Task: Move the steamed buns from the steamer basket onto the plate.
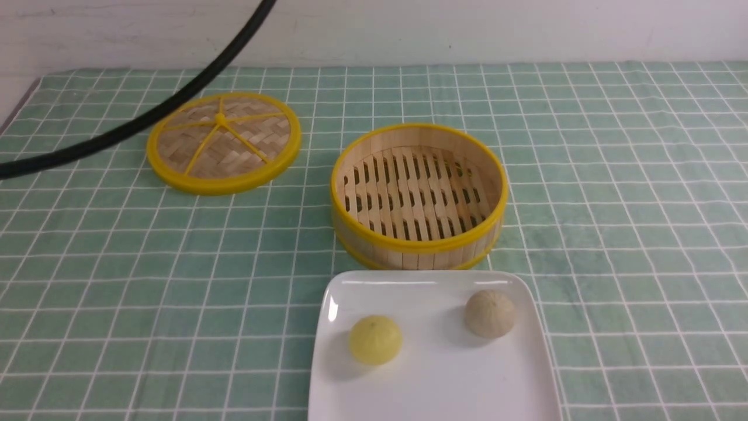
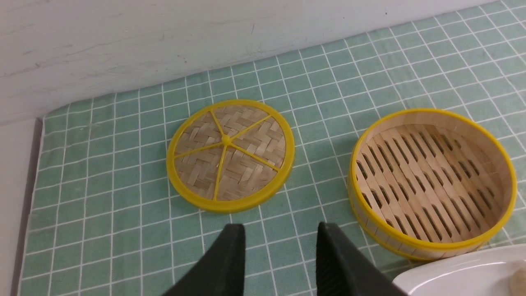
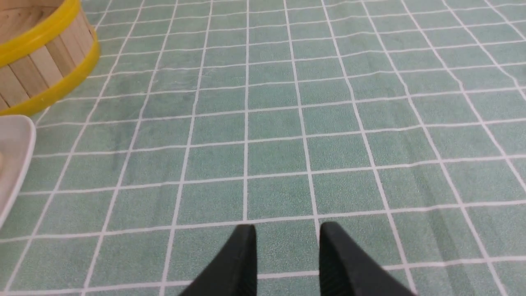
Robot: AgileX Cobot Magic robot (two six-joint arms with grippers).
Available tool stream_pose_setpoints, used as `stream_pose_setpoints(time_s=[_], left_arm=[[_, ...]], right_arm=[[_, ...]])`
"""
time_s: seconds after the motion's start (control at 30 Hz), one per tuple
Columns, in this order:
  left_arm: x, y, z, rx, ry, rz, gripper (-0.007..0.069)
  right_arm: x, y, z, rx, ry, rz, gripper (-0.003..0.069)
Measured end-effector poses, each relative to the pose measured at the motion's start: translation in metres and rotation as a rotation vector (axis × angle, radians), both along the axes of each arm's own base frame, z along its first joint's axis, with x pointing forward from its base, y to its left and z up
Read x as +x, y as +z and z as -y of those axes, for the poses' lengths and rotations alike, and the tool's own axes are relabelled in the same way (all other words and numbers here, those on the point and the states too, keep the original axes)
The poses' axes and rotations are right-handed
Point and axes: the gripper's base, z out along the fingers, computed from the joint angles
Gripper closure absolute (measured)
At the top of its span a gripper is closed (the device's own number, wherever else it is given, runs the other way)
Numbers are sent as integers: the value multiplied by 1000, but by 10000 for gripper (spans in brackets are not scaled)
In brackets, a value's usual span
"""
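Both steamed buns lie on the white square plate [image 1: 432, 386] at the front: a pale yellow bun [image 1: 375, 340] on its left part and an off-white beige bun [image 1: 490, 313] on its right part. Just behind the plate stands the steamer basket [image 1: 418, 196], with nothing on its slatted floor. My left gripper [image 2: 280, 230] is open and holds nothing, hovering above the cloth between the lid and the basket [image 2: 431, 181]. My right gripper [image 3: 287, 231] is open over bare cloth, to the right of the basket [image 3: 41, 61] and the plate's edge [image 3: 16, 164]. Neither gripper shows in the front view.
The flat woven lid [image 1: 223, 142] with a yellow rim lies at the back left, also in the left wrist view [image 2: 230, 154]. A black cable [image 1: 146, 111] arcs over the back left corner. A green checked cloth [image 1: 631, 234] covers the table up to a white wall.
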Motion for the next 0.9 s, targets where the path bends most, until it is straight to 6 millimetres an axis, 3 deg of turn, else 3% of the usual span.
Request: stream_pose_setpoints(time_s=[0.2,0.5,0.9], left_arm=[[-2,-1,6,-55,-43,-29,351],[18,-14,18,-55,-37,-89,351],[27,-12,2,-29,172,-29,351]], right_arm=[[0,0,0,-7,0,0,420],[0,0,0,-9,0,1,420],[0,0,0,-10,0,1,420]])
